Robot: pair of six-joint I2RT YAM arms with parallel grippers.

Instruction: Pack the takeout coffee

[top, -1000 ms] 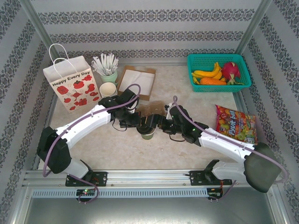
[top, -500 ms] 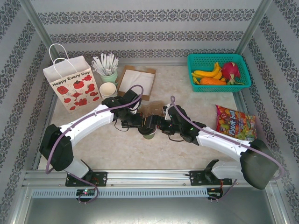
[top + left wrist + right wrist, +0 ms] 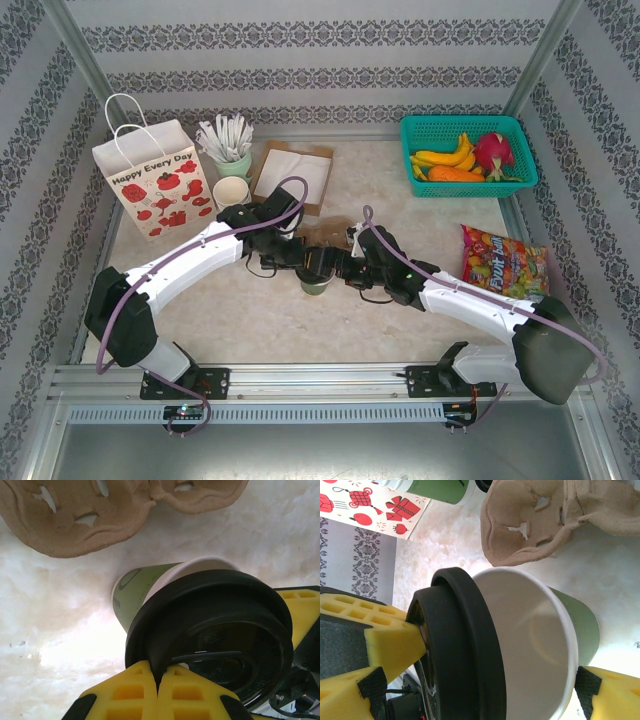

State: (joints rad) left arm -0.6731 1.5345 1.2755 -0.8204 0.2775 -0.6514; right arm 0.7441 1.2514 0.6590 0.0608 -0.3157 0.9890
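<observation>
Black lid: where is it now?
Mid-table in the top external view: the left end effector pinches the black lid at the open olive-green cup, near the brown carrier.

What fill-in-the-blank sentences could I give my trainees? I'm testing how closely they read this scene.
1. The left gripper is shut on the black ___.
2. The cup is green outside and ___ inside.
3. On the table, the bag stands in the far ___ corner.
4. The bananas lie in the teal ___.
Missing words: lid; white; left; basket.
</observation>
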